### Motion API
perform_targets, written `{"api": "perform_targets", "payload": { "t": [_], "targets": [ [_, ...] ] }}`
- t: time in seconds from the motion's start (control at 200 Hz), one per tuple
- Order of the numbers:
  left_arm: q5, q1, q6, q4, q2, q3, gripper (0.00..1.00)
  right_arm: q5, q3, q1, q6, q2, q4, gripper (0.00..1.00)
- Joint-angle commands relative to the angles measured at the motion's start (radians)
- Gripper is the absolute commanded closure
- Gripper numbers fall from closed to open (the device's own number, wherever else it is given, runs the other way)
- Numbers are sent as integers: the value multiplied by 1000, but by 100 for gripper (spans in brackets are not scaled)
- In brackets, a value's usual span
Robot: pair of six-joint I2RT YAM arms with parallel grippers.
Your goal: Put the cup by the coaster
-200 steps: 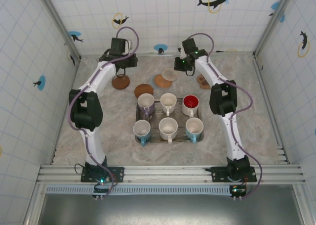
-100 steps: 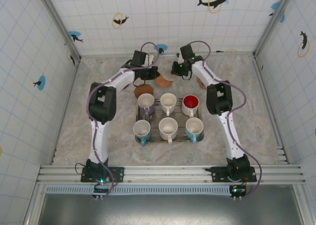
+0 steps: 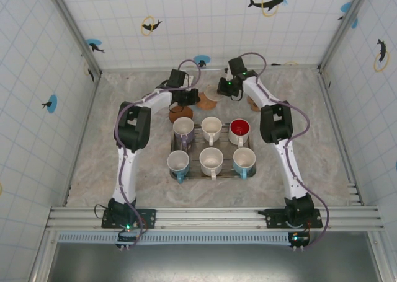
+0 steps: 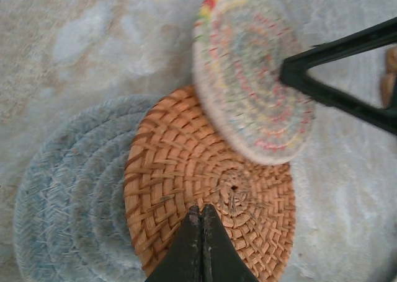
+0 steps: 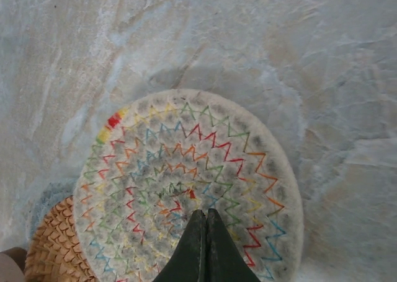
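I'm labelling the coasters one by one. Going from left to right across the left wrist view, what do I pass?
blue-grey rope coaster → orange wicker coaster → pale coaster with coloured stitching → right arm's fingers, black, coming in from the right edge

SETTING: lab-style robot test cell | WALLS: grid-printed panels (image 3: 205,34) on three sides, dolphin sticker (image 3: 271,0) upper right | BASE: aluminium rail (image 3: 205,218) across bottom, left arm (image 3: 127,133) and right arm (image 3: 276,124) bolted there | PROPS: mugs (image 3: 211,160) in centre tray (image 3: 226,147), coasters (image 3: 180,113) just above, marble-look tabletop (image 3: 93,161)
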Motion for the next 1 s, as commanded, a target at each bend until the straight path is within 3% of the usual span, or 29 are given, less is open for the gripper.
{"api": "perform_targets", "payload": {
  "t": [0.0, 0.365, 0.996],
  "targets": [
    [-41, 4, 1, -3, 31, -31, 100, 20, -39, -21, -10, -12, -38, 100],
    [-83, 4, -3, -8, 36, -64, 100, 57, -93, -59, -73, -76, -118, 100],
    [-69, 23, -26, 13, 20, -88, 100, 76, -430, -101, -118, -296, -56, 100]
  ]
}}
